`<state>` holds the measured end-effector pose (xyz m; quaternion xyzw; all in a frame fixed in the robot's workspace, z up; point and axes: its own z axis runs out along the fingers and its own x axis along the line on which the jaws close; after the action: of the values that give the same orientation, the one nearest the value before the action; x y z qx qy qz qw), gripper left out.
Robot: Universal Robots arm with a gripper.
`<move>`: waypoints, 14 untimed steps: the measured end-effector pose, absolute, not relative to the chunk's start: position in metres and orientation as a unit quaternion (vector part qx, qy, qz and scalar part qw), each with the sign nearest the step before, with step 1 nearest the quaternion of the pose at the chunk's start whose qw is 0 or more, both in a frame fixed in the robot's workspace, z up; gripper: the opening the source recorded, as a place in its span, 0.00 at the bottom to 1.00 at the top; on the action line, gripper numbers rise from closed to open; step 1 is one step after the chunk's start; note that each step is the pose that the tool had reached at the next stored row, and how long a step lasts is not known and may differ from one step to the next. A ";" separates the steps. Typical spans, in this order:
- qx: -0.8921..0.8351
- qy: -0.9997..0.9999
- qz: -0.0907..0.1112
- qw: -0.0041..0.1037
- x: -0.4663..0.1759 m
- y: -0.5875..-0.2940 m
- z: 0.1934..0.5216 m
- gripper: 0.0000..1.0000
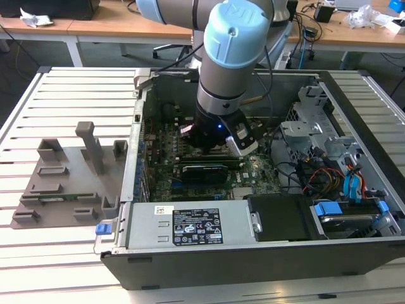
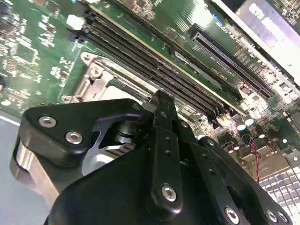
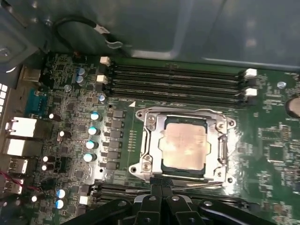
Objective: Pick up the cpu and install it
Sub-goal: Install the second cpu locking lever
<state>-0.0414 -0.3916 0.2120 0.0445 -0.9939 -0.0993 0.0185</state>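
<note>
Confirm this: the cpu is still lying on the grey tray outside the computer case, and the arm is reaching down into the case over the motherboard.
Not quite. The cpu is not on the grey tray; the first wrist view shows it sitting in the socket frame on the motherboard. The rest holds: in the exterior view the arm reaches down into the computer case over the motherboard.

I see the cpu (image 3: 183, 144) in the first wrist view. It is a small flat square with a shiny silver-tan top. It lies flat inside the metal socket frame (image 3: 149, 140) on the green board (image 3: 262, 140).
</note>
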 end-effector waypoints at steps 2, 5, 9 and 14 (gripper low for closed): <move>0.045 -0.994 -0.099 0.019 -0.047 -0.392 0.210 0.11; 0.044 -0.994 -0.099 0.018 -0.059 -0.392 0.209 0.11; 0.044 -0.994 -0.100 0.019 -0.068 -0.389 0.206 0.11; 0.046 -0.994 -0.100 0.019 -0.068 -0.379 0.198 0.11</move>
<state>-0.0678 -0.3790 0.1979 0.0464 -0.9938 -0.0996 0.0187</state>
